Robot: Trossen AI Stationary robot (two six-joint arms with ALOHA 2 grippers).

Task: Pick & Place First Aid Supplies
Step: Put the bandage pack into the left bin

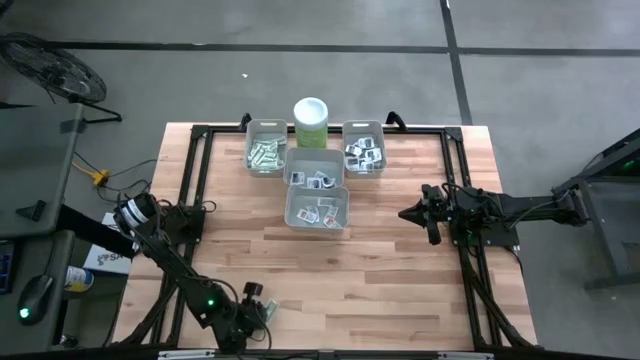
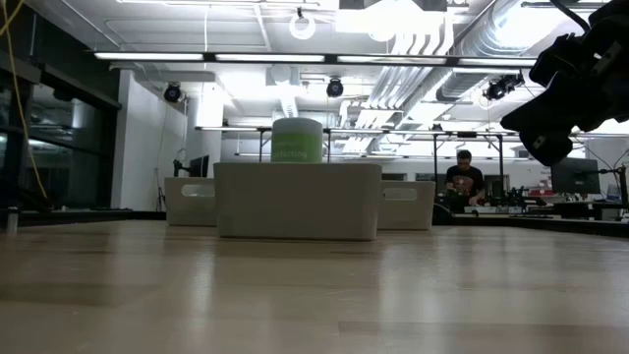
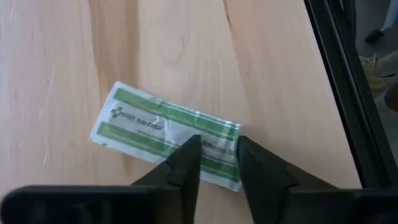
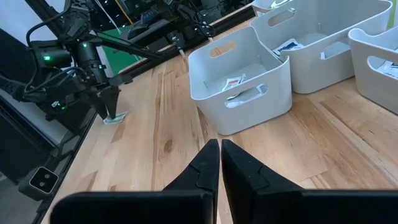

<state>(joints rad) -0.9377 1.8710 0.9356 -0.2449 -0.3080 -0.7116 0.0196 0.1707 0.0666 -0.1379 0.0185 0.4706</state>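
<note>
A narrow green-and-white first aid packet (image 3: 165,134) lies flat on the wooden table near its front left corner (image 1: 272,306). My left gripper (image 3: 217,155) points steeply down over one end of it, fingers a little apart; the right wrist view also shows that gripper (image 4: 112,112) standing on the packet (image 4: 118,117). More supplies lie in the grey bins: green strips (image 1: 265,153) and white squares (image 1: 363,155). My right gripper (image 4: 219,152) hovers shut, holding nothing, at the table's right side (image 1: 405,213). My left gripper comes at the packet from above, slanting. Its two fingertips (image 3: 191,149) stand over the packet's end (image 3: 217,140), a strip of the paper showing in the gap between them. Whether the tips touch the paper I cannot tell. The packet lies flat on the table.
Several grey bins (image 1: 318,208) cluster at the far middle around a tall pale green canister (image 1: 311,122). A black metal frame rail (image 3: 342,93) runs close beside the packet. Bare wood lies between the bins and the front edge.
</note>
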